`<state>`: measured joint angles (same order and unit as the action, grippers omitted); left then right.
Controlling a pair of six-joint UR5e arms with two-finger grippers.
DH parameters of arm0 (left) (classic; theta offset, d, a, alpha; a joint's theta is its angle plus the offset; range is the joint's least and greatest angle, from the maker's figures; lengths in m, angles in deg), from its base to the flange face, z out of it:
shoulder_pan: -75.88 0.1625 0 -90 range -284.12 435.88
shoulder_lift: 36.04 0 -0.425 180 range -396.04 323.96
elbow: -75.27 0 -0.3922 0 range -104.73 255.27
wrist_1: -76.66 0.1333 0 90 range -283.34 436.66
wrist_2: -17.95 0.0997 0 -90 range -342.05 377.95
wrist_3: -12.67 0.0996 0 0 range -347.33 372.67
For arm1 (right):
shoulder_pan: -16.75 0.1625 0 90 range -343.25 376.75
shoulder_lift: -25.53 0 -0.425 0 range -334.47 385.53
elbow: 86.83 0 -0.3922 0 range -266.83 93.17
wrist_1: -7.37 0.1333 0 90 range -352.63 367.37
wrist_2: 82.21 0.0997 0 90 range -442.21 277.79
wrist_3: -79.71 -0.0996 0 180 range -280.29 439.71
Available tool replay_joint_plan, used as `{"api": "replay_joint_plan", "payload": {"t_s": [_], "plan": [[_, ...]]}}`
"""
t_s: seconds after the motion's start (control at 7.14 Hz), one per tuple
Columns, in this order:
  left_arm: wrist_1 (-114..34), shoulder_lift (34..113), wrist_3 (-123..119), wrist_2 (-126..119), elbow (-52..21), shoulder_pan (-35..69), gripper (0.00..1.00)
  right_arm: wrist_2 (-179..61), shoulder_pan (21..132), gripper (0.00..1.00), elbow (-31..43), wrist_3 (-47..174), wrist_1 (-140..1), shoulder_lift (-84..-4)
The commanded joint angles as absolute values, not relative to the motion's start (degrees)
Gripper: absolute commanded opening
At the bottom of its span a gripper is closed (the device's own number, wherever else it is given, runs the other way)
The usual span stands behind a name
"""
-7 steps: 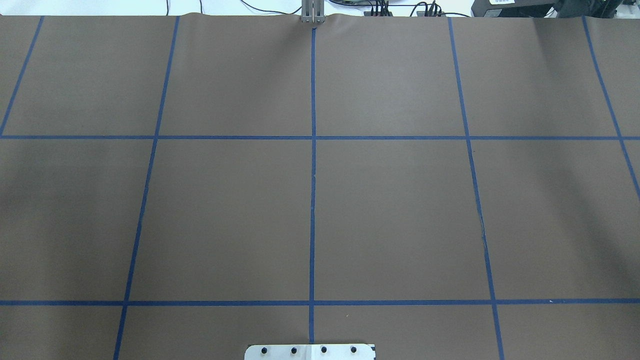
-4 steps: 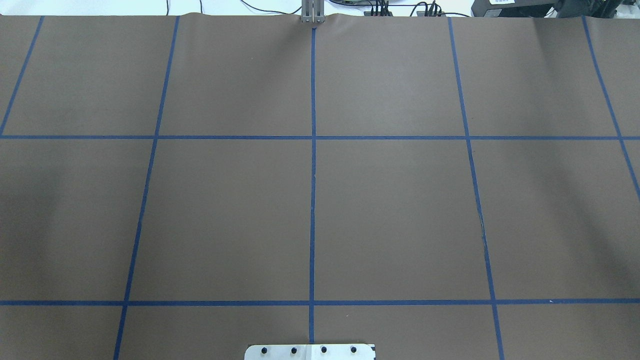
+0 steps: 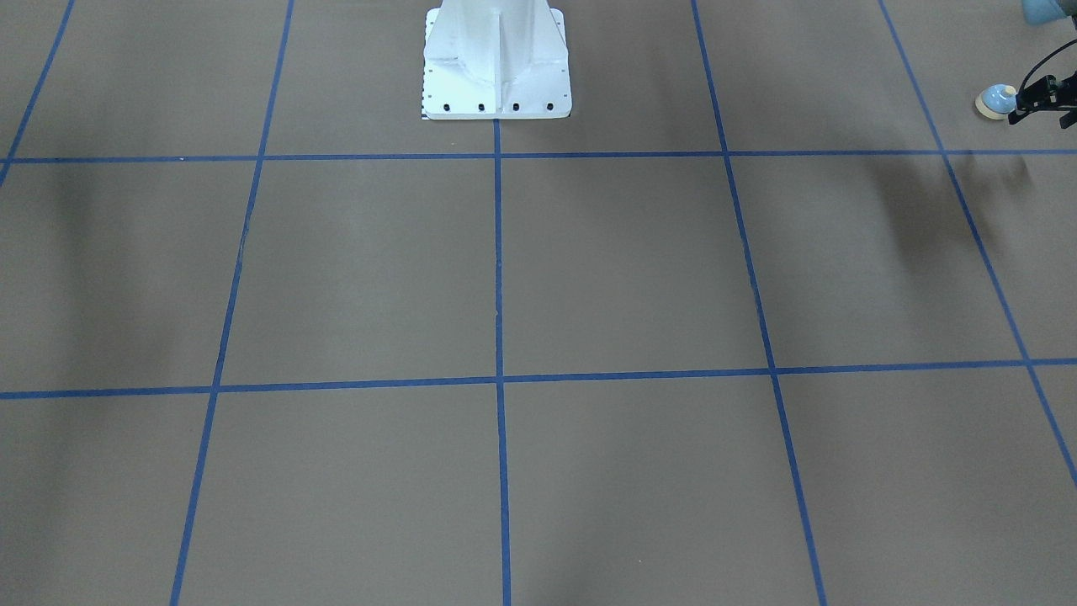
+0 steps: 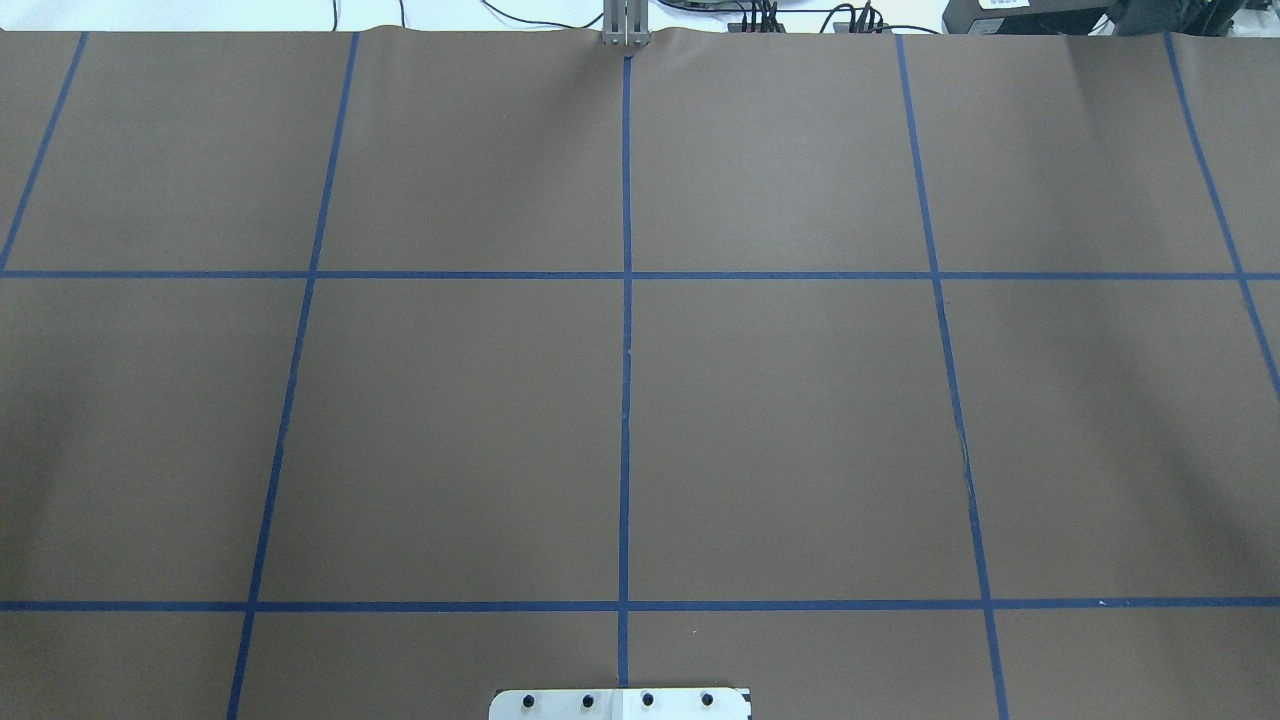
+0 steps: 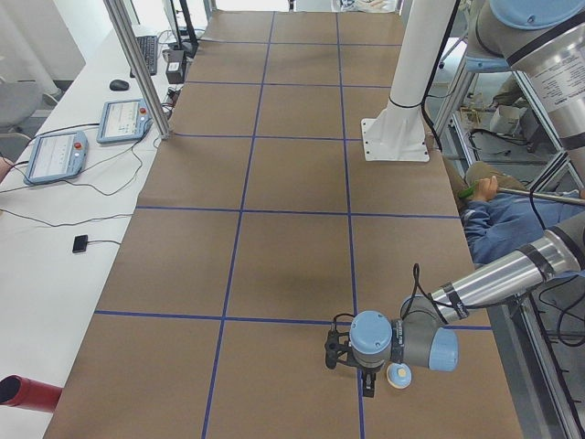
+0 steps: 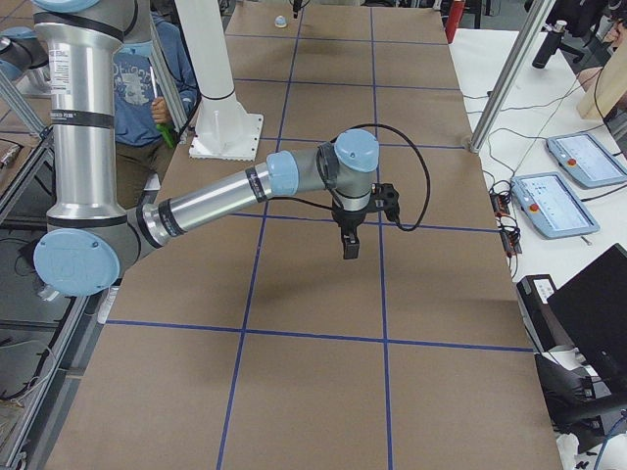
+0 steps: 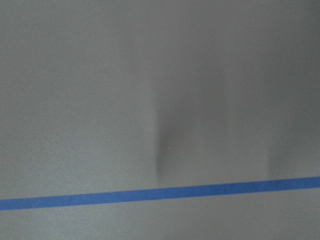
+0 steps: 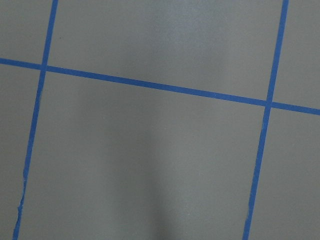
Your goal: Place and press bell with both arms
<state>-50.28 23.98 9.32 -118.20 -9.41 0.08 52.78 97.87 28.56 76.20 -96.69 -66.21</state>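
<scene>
The bell (image 3: 998, 99) is sitting upright on the counter (image 3: 623, 269), far out to the robot's left of the white pedestal (image 3: 496, 59) and well apart from it, close to the counter's end. The left pincer (image 3: 1025, 103) is hanging low just beside the bell. It is not touching the bell, and it is spread. Its wrist camera is showing only bare counter and a blue tape line (image 7: 160, 192), not the bell. The right pincer (image 6: 349, 245) is pointing down above the counter on the pedestal's other side, well away from the bell. It is spread too. To my eye the job is looking early. The bell is lying at the edge rather than anywhere central, so the placing seems to be waiting, and the press on the cream button by the other arm is waiting too.
</scene>
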Motion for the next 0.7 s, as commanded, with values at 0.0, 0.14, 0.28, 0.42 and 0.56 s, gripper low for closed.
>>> {"api": "replay_joint_plan", "payload": {"t_s": [0.0, 0.14, 0.28, 0.42, 0.56], "plan": [[-52.44, 23.12, 9.24, -119.25, -9.28, 5.36, 1.0, 52.7, 97.17, 1.0, 28.83, 76.28, -96.7, -66.32], [-55.32, 19.9, 9.5, -119.16, -9.28, 6.09, 1.0, 52.7, 96.91, 1.0, 28.83, 76.28, -96.7, -66.32], [-56.04, 18.73, 9.42, -118.9, -9.19, 6.27, 1.0, 52.7, 96.91, 1.0, 28.83, 76.28, -96.7, -66.32], [-56.05, 18.81, 9.24, -118.9, -9.19, 7.05, 1.0, 52.7, 96.64, 1.0, 28.83, 76.28, -96.7, -66.49], [-56.05, 18.9, 9.24, -118.81, -9.02, 8.02, 1.0, 52.7, 96.55, 1.0, 28.83, 76.37, -96.7, -66.58]]}}
